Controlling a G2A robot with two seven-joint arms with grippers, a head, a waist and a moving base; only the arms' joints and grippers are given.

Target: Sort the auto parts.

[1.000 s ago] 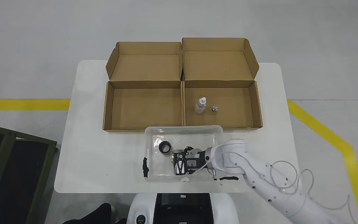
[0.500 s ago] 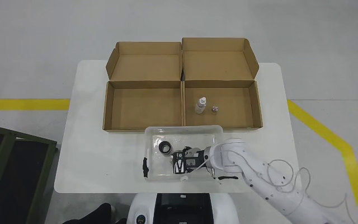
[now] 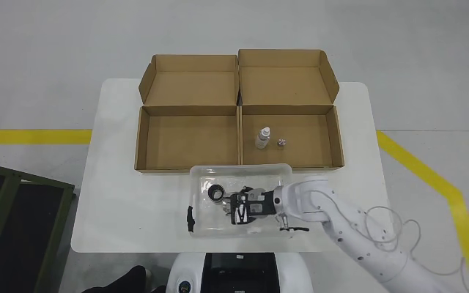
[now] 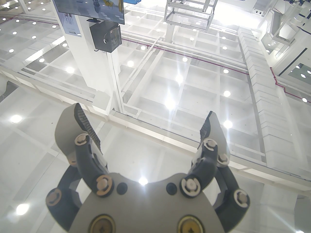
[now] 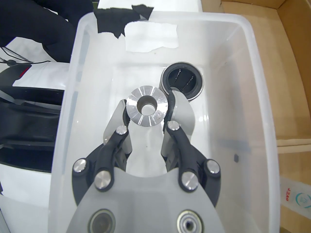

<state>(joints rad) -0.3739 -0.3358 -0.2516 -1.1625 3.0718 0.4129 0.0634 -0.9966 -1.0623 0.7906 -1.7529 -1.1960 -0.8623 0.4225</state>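
My right gripper (image 5: 147, 109) is inside the clear plastic bin (image 5: 245, 49), shut on a silver metal disc with a centre hole (image 5: 147, 109). Just beyond it, a black-rimmed cylindrical bearing (image 5: 182, 80) lies on the bin floor, below the fingers. In the top view the right gripper (image 3: 239, 207) sits in the bin (image 3: 242, 171) with the bearing (image 3: 216, 193) to its left. Two open cardboard boxes stand behind; the left box (image 3: 187, 139) has a bare floor, the right box (image 3: 322, 135) holds a small white bottle (image 3: 261, 137) and a small round part (image 3: 281, 141). My left gripper (image 4: 145, 124) is open, pointing at a ceiling.
Black tape (image 5: 116, 21) and a white label (image 5: 150, 37) mark the bin's left wall. The white table (image 3: 124, 190) has free room left of the bin. A yellow floor line (image 3: 44, 136) runs beside the table. A person in dark clothes (image 5: 41, 8) is beside me.
The right gripper has shifted slightly toward the boxes within the bin and risen a little, having closed on the silver disc. The bearing has not moved.
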